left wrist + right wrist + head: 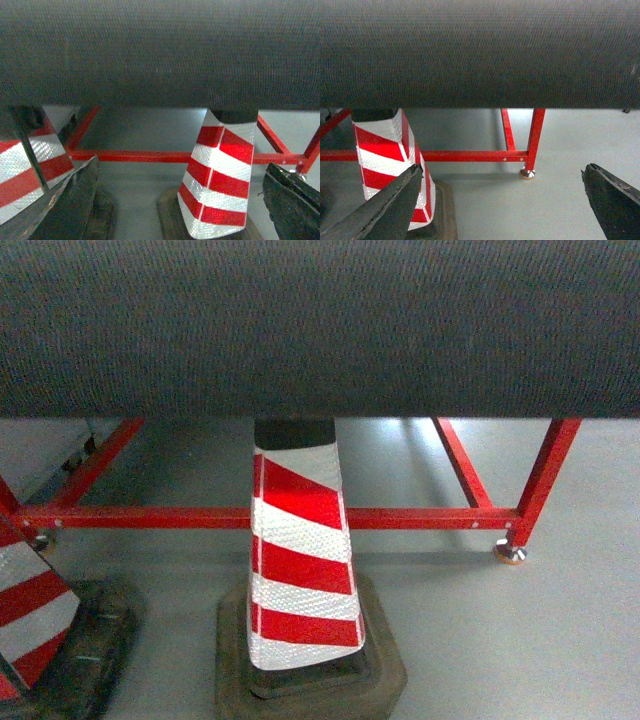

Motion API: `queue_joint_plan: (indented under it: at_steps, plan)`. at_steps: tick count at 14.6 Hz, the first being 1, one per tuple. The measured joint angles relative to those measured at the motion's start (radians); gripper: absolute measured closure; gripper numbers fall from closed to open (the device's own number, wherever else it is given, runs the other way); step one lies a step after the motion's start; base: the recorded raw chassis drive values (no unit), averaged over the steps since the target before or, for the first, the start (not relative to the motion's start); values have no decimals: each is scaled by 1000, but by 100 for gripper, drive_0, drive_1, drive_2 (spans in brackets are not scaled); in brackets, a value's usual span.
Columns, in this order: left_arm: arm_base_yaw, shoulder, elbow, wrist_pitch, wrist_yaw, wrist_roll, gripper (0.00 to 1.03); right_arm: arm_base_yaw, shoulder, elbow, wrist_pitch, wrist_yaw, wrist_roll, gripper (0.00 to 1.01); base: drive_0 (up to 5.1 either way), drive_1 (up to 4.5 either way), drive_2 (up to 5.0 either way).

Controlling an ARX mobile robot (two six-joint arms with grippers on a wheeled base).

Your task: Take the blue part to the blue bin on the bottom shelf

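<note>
The blue part, the blue bin and the bottom shelf are out of view in all three views. My left gripper [182, 164] is open, its two dark fingers [75, 200] spread wide with nothing between them, low over a grey floor. In the right wrist view my right gripper [502, 169] is likewise open and empty, its fingers [607, 200] far apart above bare floor. Neither gripper shows in the head view.
A dark textured slab [320, 330] fills the top of every view. Under it runs a red metal frame [420, 518] with a levelling foot [510, 554]. A red-and-white striped cone [300, 560] on a dark rubber base stands in front, with another cone [30, 610] at the left.
</note>
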Motion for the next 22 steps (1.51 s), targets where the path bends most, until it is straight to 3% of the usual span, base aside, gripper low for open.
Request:
queue_joint_plan:
  at_steps: [22]
  plan:
    - [0, 0, 0, 0, 2, 4, 5, 0, 0, 0, -1, 1, 1, 3, 0, 0, 0]
